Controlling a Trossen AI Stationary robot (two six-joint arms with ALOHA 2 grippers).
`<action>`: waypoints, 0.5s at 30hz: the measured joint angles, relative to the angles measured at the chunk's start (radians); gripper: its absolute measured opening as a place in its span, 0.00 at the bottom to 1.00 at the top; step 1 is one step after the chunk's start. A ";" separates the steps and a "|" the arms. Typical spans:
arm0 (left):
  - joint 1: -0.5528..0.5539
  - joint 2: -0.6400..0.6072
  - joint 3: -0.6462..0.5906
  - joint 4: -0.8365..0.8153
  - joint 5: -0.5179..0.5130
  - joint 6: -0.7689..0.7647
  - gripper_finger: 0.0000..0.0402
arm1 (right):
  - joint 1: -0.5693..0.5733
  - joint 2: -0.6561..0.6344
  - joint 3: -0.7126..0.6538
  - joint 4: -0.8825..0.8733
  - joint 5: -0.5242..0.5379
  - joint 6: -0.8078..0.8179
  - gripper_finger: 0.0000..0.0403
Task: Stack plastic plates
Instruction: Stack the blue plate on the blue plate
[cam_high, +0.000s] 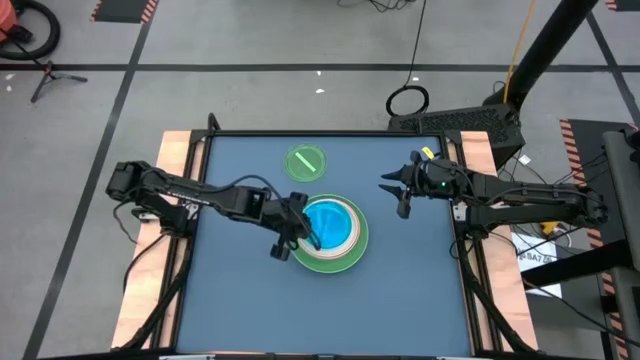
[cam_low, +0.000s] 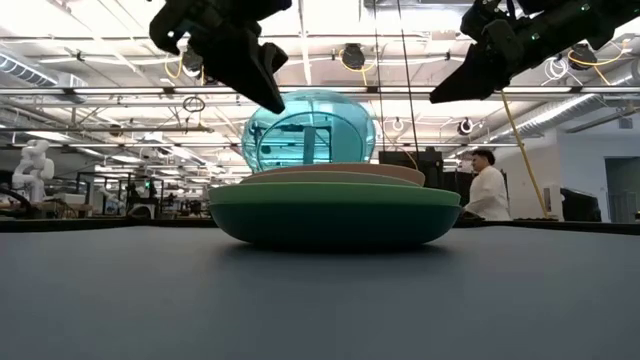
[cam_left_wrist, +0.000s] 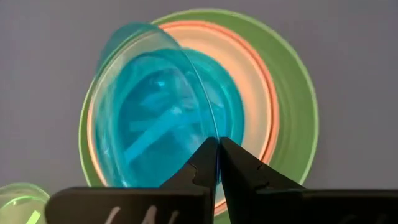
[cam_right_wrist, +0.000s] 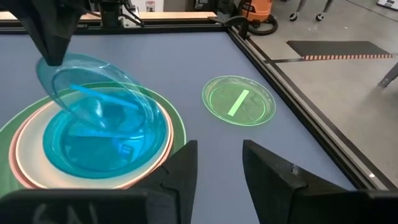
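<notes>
Stack of plates (cam_high: 330, 250) set near middle of blue surface (cam_high: 250, 310): dark green at bottom (cam_low: 335, 222), pink above (cam_low: 340, 172), cyan dish (cam_right_wrist: 87, 149) nested on top. Second cyan plate (cam_left_wrist: 149, 112) held tilted over stack, rim pinched between fingers of left gripper (cam_left_wrist: 218, 163), fingers (cam_left_wrist: 199, 168) nearly together. Right gripper (cam_right_wrist: 217, 158) raised above surface to right of stack, fingers apart, nothing held. Small lime plate (cam_high: 306, 162) lying alone farther back, apart from stack. Person in white (cam_low: 488, 186) seen in room beyond.
</notes>
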 joint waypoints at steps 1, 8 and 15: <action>0.002 -0.001 0.000 0.004 0.008 0.000 0.05 | 0.000 0.000 0.000 0.000 0.000 0.000 0.31; 0.023 0.004 0.000 0.010 0.060 -0.013 0.09 | 0.000 0.000 0.000 -0.001 0.000 0.000 0.31; 0.031 0.005 0.000 0.008 0.071 -0.019 0.24 | 0.000 0.000 0.000 -0.002 0.000 0.000 0.31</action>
